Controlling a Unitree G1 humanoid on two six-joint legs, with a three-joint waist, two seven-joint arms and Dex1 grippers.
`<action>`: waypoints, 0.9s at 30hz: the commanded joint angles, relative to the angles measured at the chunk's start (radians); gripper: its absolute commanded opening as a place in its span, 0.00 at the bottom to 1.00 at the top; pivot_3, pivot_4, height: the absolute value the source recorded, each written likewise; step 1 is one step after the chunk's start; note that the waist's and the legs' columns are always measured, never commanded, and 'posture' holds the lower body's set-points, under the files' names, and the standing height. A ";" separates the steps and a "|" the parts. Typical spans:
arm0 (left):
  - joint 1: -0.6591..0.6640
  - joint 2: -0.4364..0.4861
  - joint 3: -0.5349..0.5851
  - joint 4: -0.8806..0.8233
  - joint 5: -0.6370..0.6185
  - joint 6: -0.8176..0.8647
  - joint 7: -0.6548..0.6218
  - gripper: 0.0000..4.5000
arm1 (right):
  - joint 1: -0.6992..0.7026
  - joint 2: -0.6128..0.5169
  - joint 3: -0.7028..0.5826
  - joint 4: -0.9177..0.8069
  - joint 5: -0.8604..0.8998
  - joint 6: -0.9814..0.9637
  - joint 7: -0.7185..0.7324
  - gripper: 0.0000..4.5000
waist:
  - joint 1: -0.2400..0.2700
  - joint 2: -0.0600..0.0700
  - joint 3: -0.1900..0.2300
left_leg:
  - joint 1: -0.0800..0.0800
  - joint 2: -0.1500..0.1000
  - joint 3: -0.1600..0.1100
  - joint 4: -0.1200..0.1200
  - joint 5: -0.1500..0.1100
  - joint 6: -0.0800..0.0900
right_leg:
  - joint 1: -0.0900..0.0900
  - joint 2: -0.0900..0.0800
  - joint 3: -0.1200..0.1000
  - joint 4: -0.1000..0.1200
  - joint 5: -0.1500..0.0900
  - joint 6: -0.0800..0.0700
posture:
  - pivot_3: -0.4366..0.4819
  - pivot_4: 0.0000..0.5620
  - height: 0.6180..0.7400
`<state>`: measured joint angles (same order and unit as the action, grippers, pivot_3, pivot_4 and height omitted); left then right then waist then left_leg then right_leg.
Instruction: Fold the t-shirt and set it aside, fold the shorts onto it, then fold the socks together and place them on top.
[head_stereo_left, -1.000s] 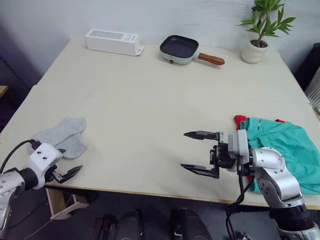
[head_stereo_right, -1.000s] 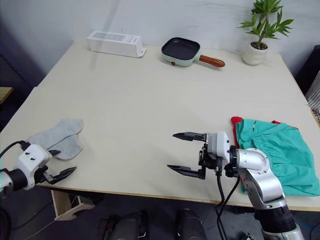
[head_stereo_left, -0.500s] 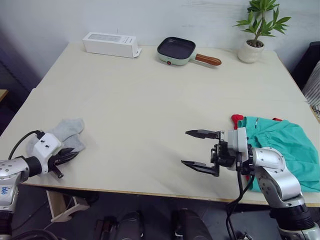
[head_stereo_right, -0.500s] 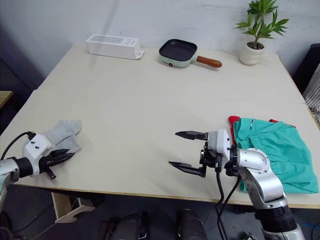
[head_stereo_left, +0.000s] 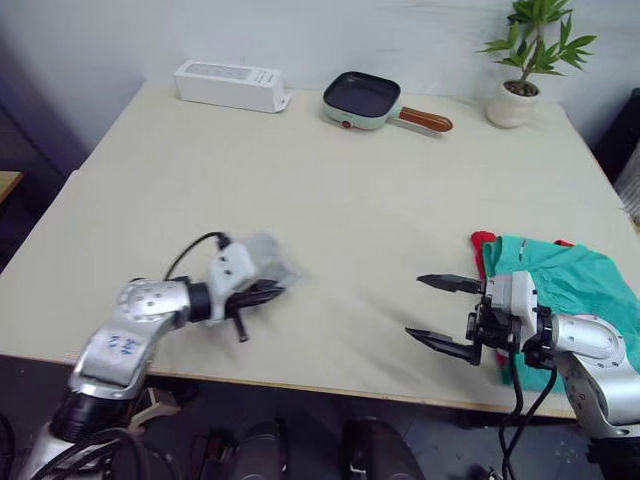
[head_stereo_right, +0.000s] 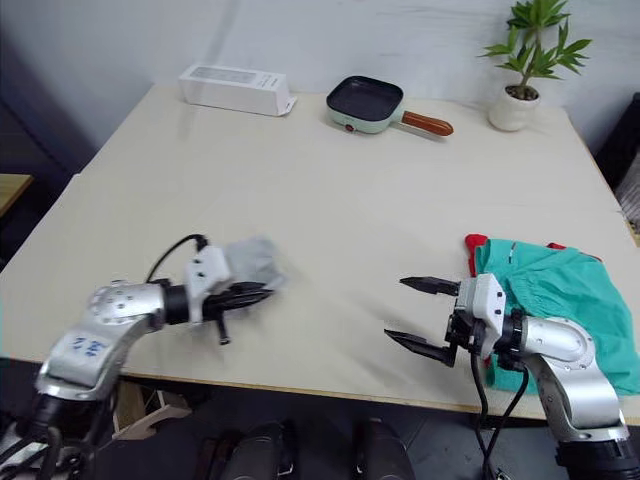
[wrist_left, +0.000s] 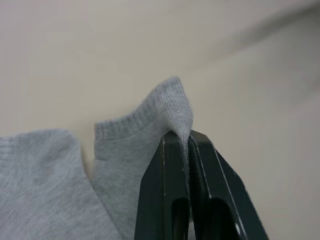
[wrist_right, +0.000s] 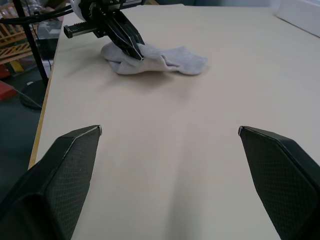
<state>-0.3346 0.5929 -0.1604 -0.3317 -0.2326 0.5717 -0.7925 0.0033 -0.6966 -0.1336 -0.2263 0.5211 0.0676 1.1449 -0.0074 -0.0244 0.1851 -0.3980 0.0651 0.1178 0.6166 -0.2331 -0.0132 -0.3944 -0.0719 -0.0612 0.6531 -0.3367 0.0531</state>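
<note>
My left gripper (head_stereo_left: 275, 292) is shut on the edge of the grey socks (head_stereo_left: 264, 254), left of the table's middle near the front. In the left wrist view the fingers (wrist_left: 165, 190) pinch a fold of a sock's cuff (wrist_left: 172, 107). The teal shorts (head_stereo_left: 572, 286) lie bunched at the right front, on top of the red t-shirt (head_stereo_left: 481, 241), of which only a corner shows. My right gripper (head_stereo_left: 415, 306) hangs open just left of the shorts, holding nothing. The right wrist view looks across the table at the socks (wrist_right: 165, 59) and the left gripper (wrist_right: 132, 47).
At the table's far edge stand a white box (head_stereo_left: 230, 84), a small green pan with a brown handle (head_stereo_left: 365, 98) and a potted plant (head_stereo_left: 520, 70). Bare tabletop (head_stereo_left: 340, 200) stretches between the two grippers.
My left gripper shut on the socks at the table's left edge and dragged them right, toward the middle. The right gripper stayed open near the shorts.
</note>
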 joint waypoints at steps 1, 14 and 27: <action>-0.047 -0.088 -0.121 0.045 0.057 -0.015 0.041 0.01 | 0.011 -0.006 -0.027 -0.003 -0.011 -0.024 -0.006 1.00 | 0.000 0.000 0.000 | 0.000 0.000 0.000 0.000 0.000 0.000 | 0.000 0.001 0.001 0.000 0.000 0.000 | 0.48 0.27 1.00; -0.107 -0.183 -0.188 0.129 0.086 -0.195 -0.030 0.38 | 0.028 -0.006 -0.037 0.003 -0.025 -0.026 -0.024 1.00 | 0.003 -0.002 0.001 | 0.000 0.004 0.000 0.005 -0.001 -0.003 | 0.000 0.008 0.007 0.000 0.000 0.001 | 0.48 0.27 1.00; 0.033 0.165 0.285 0.220 -0.141 -0.224 -0.195 0.59 | -0.187 0.097 0.239 0.046 -0.191 -0.017 -0.066 1.00 | -0.023 -0.002 0.001 | 0.002 0.007 0.002 0.005 -0.002 -0.004 | 0.000 0.010 0.008 0.002 0.000 0.000 | 0.48 0.27 1.00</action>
<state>-0.3226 0.7446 0.0963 -0.1354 -0.3938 0.3703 -0.9947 -0.1606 -0.6154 0.0799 -0.1910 0.3671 0.0761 1.0985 -0.0302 -0.0259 0.1864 -0.3961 0.0717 0.1197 0.6213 -0.2350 -0.0176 -0.3943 -0.0624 -0.0535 0.6545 -0.3371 0.0528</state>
